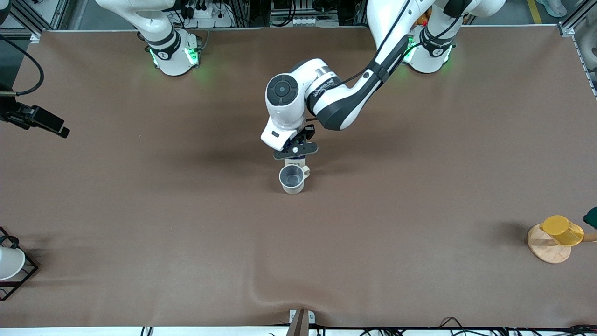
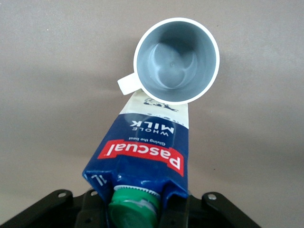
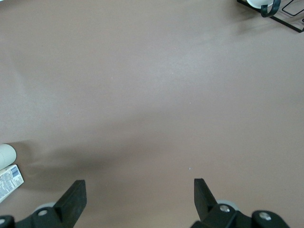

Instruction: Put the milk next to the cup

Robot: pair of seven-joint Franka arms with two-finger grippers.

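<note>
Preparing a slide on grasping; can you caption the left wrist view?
Left end effector grips the milk at its green cap, beside the cup on the brown table.

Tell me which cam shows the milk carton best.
Left wrist view: the milk fills the lower middle of the frame, label and green cap readable, held between the left gripper fingers beside the cup. Front view shows only a sliver of it under the gripper. Right wrist view catches just a corner.

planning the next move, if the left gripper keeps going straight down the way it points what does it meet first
The left gripper points down, shut on the milk. The carton's base would likely meet the table first, right beside the cup; whether it already touches either is unclear.
</note>
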